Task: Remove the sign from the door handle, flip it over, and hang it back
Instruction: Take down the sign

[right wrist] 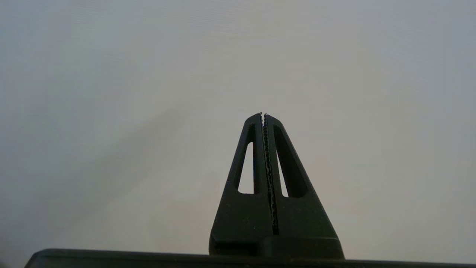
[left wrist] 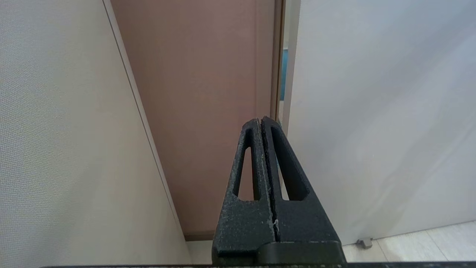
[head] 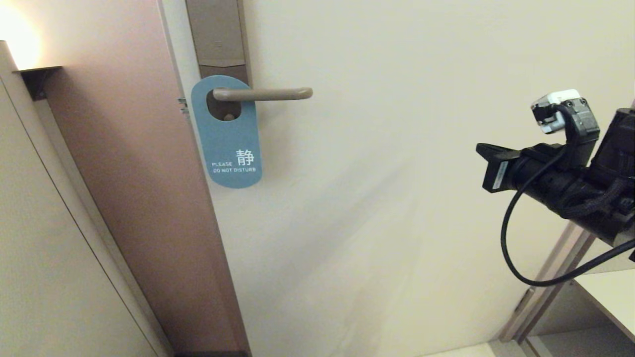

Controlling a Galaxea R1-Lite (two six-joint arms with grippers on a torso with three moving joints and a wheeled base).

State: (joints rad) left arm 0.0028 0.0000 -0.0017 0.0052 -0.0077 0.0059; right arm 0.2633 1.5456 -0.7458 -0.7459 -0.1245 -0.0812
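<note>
The sign (head: 233,144) hangs by its oval hole on the door handle (head: 270,93), blue face out, with white "PLEASE DO NOT DISTURB". The handle is a slim beige lever on a tall brown-grey backplate (head: 218,34). My right gripper (head: 491,166) is far to the right of the sign, held in front of the door and a little lower than the handle. In the right wrist view it (right wrist: 263,114) is shut and empty, facing bare door. My left gripper (left wrist: 261,120) is out of the head view. It is shut and empty, low down and pointing level toward the door's edge.
The pale door (head: 397,198) fills the middle. A brown door frame (head: 139,173) and a beige wall panel (head: 39,248) lie to the left. A pale shelf (head: 610,297) is at the lower right. A small door stop (left wrist: 364,243) sits on the floor.
</note>
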